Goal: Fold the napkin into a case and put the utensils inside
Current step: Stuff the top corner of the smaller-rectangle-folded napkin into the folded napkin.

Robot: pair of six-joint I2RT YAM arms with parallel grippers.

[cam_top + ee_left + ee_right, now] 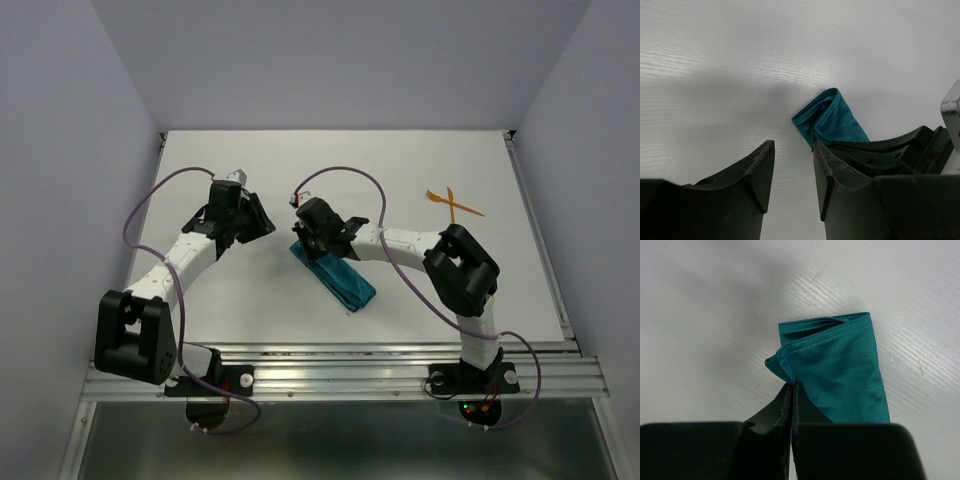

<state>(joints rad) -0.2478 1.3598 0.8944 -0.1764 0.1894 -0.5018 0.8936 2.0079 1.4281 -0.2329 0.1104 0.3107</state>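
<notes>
The napkin [335, 275] lies folded into a narrow strip mid-worktop [400, 160], slanting toward the near edge. At its far end the right hand [791, 390] is pressed together on the bunched corner, apparently nipping the cloth. The left hand [794, 175] hovers just beside that end, half spread and empty. The utensils [452, 205] lie crossed toward the far right corner. To form a pouch, lift only the top layer, slowly, and pin the rest with the left hand so the folds hold.
</notes>
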